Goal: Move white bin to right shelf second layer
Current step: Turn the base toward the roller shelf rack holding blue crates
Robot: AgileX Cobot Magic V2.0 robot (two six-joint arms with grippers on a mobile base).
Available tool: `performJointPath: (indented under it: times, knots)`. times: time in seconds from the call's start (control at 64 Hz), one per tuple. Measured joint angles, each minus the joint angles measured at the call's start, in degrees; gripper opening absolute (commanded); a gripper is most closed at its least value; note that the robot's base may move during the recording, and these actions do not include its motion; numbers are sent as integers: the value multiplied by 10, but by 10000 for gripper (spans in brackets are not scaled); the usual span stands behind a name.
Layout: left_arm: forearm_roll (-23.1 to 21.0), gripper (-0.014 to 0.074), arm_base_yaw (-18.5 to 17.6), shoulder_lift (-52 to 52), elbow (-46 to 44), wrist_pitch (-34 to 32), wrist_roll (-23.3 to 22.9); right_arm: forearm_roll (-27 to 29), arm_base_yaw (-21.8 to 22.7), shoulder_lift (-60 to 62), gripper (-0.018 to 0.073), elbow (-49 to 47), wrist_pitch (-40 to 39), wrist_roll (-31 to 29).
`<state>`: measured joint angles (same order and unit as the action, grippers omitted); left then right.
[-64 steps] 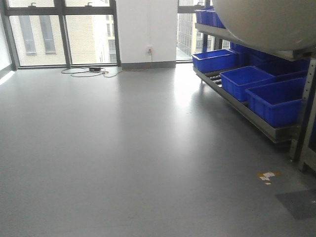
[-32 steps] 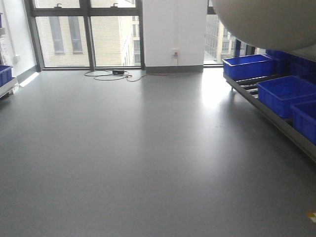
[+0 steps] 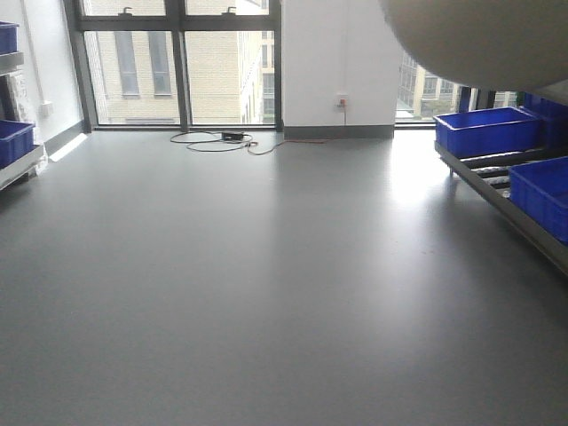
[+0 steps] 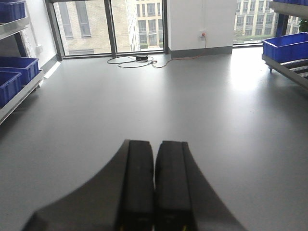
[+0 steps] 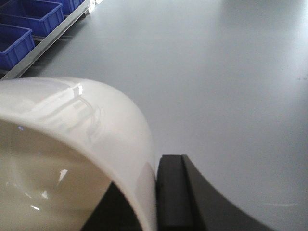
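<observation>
The white bin (image 3: 479, 40) hangs at the top right of the front view, only its rounded base showing. In the right wrist view its glossy rim and wall (image 5: 72, 125) fill the lower left. My right gripper (image 5: 149, 168) is shut on the bin's wall, with one black finger (image 5: 169, 192) outside and the other inside the bin. My left gripper (image 4: 155, 144) is shut and empty above the grey floor. The right shelf (image 3: 497, 182) stands at the right edge. A steel upper level (image 4: 288, 6) shows at the top right of the left wrist view; its rollers are not visible.
Blue crates (image 3: 486, 130) sit on the right shelf's low roller level, with another one nearer (image 3: 543, 193). A left shelf with blue crates (image 3: 13, 142) stands at the far left. A cable (image 3: 217, 140) lies on the floor by the windows. A white wall pillar (image 3: 337, 62) stands behind.
The front view has swung left: the right shelf and its crates slid toward the right edge and the left shelf came into view. The bin keeps its place in the view.
</observation>
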<state>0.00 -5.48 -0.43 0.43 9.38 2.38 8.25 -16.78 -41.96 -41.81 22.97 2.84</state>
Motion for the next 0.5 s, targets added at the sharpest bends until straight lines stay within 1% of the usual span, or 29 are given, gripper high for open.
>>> performJointPath:
  times: [0.5]
  knots:
    - [0,85,0,0,0,0,0,0,0,0,56,0,0,0]
